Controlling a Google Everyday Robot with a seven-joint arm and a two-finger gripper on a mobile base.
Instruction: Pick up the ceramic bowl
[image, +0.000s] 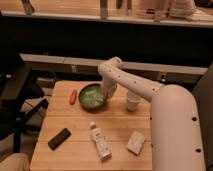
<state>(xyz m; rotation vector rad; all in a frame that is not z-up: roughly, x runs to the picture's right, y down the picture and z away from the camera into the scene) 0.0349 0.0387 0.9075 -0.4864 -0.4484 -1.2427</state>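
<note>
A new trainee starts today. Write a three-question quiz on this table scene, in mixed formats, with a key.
1. True or false: the gripper is at the right-hand rim of the ceramic bowl.
2. Which thing lies just left of the bowl in the picture? A) white bottle B) red item C) black bar
3. Fill the gap: the white cup stands to the ___ of the bowl in the picture.

Key: 1 true; 2 B; 3 right.
</note>
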